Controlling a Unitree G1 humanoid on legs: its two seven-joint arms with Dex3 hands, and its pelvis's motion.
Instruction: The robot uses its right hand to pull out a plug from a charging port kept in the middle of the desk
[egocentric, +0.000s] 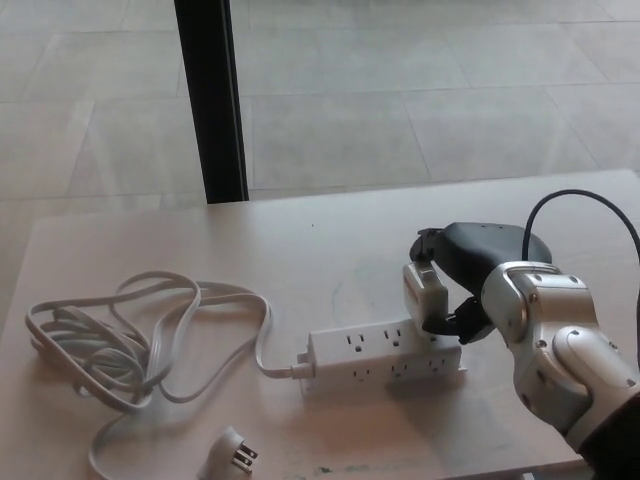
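Observation:
A white power strip (385, 356) lies in the middle of the desk, its sockets facing up and toward me. My right hand (462, 278) hangs over the strip's right end, shut on a white plug block (421, 293). The block stands tilted above the right sockets; whether its prongs still sit in the strip is hidden. The strip's own white cord (140, 335) coils off to the left and ends in a loose plug (230, 455) near the front edge. My left hand does not show.
The pale wooden desk (330, 250) ends at a front edge close below the strip. A black post (212, 100) stands behind the desk at the back left. A black cable (570, 205) loops over my right wrist. Tiled floor lies beyond.

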